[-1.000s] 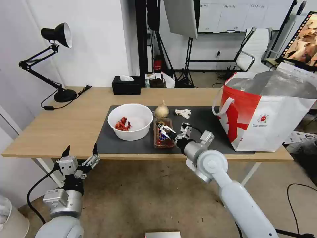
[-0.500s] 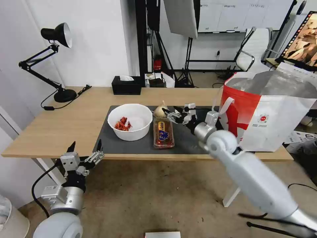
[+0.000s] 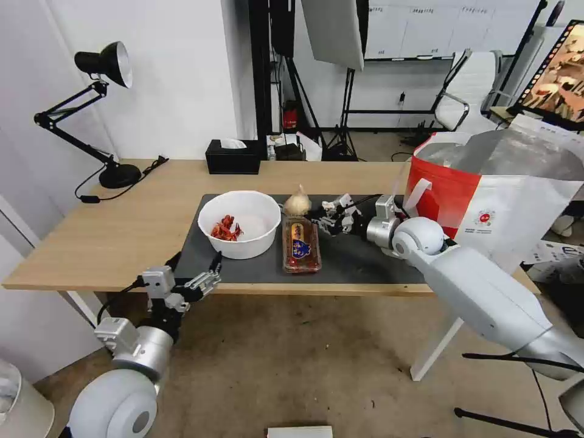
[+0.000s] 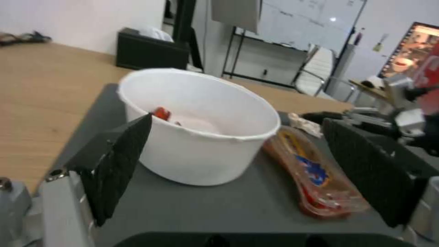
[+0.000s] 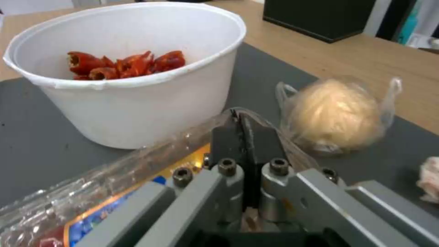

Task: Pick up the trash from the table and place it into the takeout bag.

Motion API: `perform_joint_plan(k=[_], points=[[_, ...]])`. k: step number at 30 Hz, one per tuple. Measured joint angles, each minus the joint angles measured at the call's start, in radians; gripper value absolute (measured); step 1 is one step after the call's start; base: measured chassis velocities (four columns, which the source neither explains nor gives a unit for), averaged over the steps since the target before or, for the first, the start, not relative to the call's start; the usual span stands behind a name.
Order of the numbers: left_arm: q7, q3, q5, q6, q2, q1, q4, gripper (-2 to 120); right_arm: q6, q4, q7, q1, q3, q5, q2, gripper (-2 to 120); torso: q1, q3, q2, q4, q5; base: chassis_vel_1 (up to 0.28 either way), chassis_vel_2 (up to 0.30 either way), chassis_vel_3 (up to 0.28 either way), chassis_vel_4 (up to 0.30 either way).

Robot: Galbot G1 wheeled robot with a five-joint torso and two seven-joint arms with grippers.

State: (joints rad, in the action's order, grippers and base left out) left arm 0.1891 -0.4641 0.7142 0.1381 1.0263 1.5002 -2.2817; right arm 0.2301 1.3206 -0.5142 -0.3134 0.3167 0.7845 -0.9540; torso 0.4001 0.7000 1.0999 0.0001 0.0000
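Note:
On the dark mat (image 3: 359,264) of the table (image 3: 121,225) stand a white bowl (image 3: 240,224) with red scraps, a clear clamshell tray (image 3: 301,246) and a beige knotted baggie (image 3: 297,202). My right gripper (image 3: 321,217) sits low at the tray's far end, beside the baggie. In the right wrist view its fingers (image 5: 242,137) are pressed together on the tray's thin clear rim (image 5: 137,161). A bit of white napkin (image 5: 430,181) lies just past it. My left gripper (image 3: 198,278) hangs open at the table's front edge, facing the bowl (image 4: 197,127). The red-and-white takeout bag (image 3: 505,201) stands open at the right.
A black tissue box (image 3: 233,157) and a black desk lamp (image 3: 103,67) stand at the back of the table. A white office chair (image 3: 468,91) and stands fill the room behind. Bare wood lies left of the mat.
My right gripper has swung from above the tray's middle to its far end and shut there. The left arm has risen and moved right, up to the table's front edge.

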Motion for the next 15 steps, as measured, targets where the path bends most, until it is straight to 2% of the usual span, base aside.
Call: perform_joint_plan(k=[5, 8, 15], points=[[-0.004, 0.039, 0.057, 0.01, -0.028, -0.034, 0.014, 100, 0.0, -0.031, -0.022, 0.017, 0.028, 0.005, -0.016, 0, 0.0, 0.0, 0.0, 0.0, 0.0, 0.0, 0.0, 0.0, 0.0], [-0.005, 0.105, 0.143, 0.024, -0.074, -0.098, 0.053, 100, 0.0, -0.066, -0.032, 0.034, 0.057, 0.006, -0.03, 0, 0.0, 0.0, 0.0, -0.0001, 0.0, 0.0, 0.0, 0.0, 0.0], [-0.006, 0.194, 0.244, 0.033, -0.12, -0.163, 0.12, 100, 0.0, -0.078, -0.035, 0.04, 0.081, 0.013, -0.03, 0, 0.0, 0.0, 0.0, -0.0001, -0.0001, 0.0, 0.0, 0.0, 0.0]])
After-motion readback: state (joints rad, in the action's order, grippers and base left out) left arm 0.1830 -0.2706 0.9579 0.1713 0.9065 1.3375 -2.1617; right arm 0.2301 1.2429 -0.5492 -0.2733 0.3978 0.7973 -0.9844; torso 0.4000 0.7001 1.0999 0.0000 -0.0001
